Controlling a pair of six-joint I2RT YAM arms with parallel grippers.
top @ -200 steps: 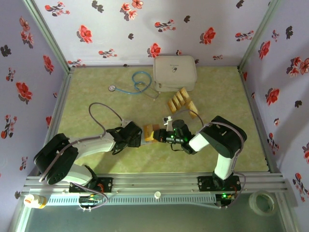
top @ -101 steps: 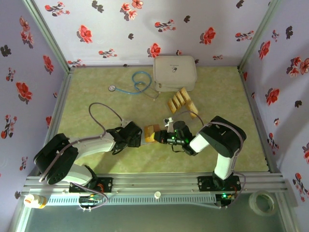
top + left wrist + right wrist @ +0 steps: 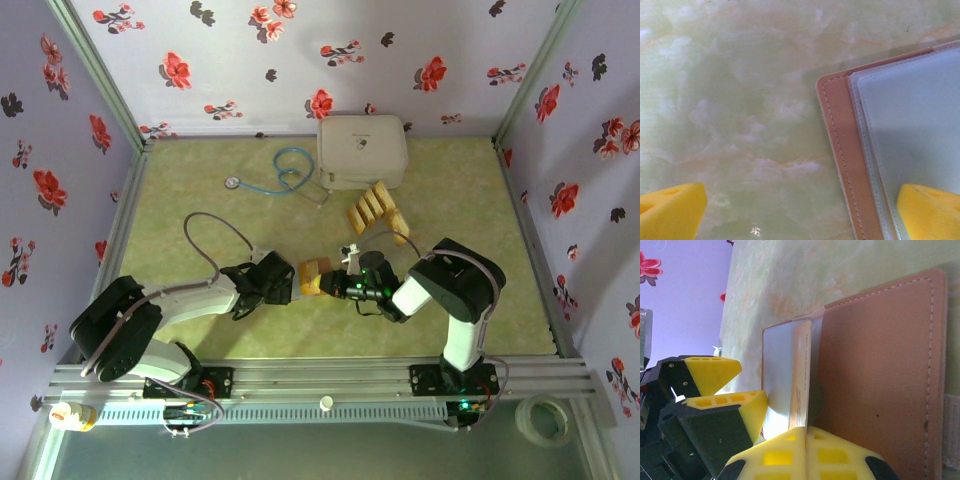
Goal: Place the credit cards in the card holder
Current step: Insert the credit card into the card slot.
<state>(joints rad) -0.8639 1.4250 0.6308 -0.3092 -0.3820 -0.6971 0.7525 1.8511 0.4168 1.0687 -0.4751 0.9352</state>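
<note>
The card holder [image 3: 313, 277] lies open on the table between both grippers, reddish-brown [image 3: 875, 365] outside and pale grey-blue [image 3: 910, 120] inside. My left gripper [image 3: 800, 215] is open, one yellow fingertip [image 3: 930, 210] over the pale inside page and the other [image 3: 670, 210] over bare table. My right gripper [image 3: 806, 440] is shut on a golden credit card [image 3: 801, 375], seen edge-on, standing between the pale page and the brown flap. More credit cards [image 3: 376, 208] lie fanned in a row behind the holder, in front of the white case.
A big white rounded case [image 3: 362, 150] stands at the back, with a blue stethoscope [image 3: 283, 170] to its left. Flowered walls close in the green marbled table [image 3: 200, 200] on three sides. The left gripper's fingers [image 3: 715, 374] sit close to the held card.
The right arm has barely moved, still gripping the card. The left arm has stayed put.
</note>
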